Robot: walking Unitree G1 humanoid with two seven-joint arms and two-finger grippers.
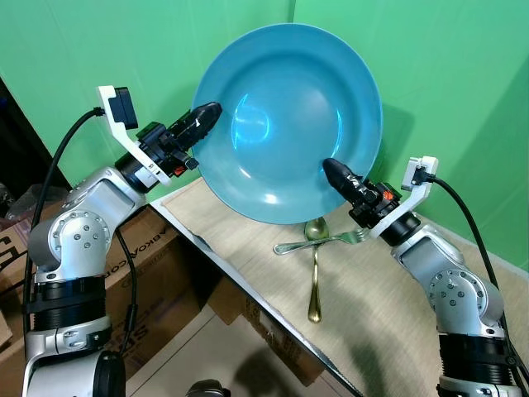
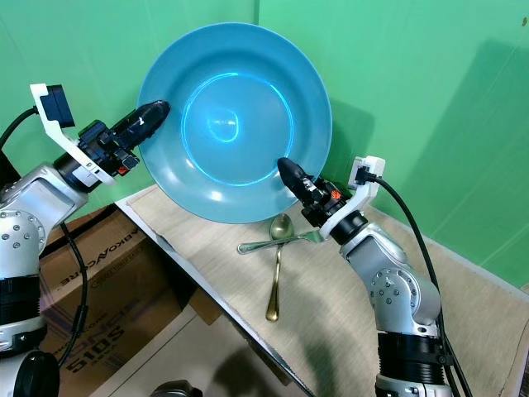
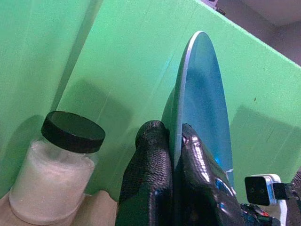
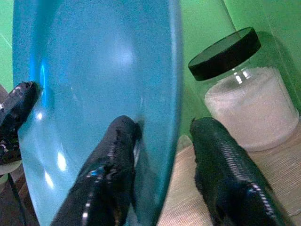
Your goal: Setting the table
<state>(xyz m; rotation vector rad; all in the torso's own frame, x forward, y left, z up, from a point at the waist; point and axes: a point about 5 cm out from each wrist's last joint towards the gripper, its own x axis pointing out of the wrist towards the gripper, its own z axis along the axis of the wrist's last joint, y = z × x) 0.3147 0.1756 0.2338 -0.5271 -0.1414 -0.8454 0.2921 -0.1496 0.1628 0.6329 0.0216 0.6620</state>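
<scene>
A large blue plate (image 1: 289,124) is held upright in the air above the table, its hollow face toward me. My left gripper (image 1: 211,112) is shut on its left rim; in the left wrist view the two fingers pinch the plate's (image 3: 202,94) edge. My right gripper (image 1: 331,168) is open around the lower right rim, one finger (image 4: 113,155) on the face and the other finger (image 4: 225,160) behind. A gold spoon (image 1: 315,273) and a silver fork (image 1: 318,241) lie crossed on the table below the plate.
A beige mat (image 1: 388,331) covers the table, whose edge (image 1: 231,269) runs diagonally. A jar of white powder with a black lid (image 4: 244,89) stands behind the plate by the green wall. Cardboard boxes (image 1: 157,248) sit on the floor at the left.
</scene>
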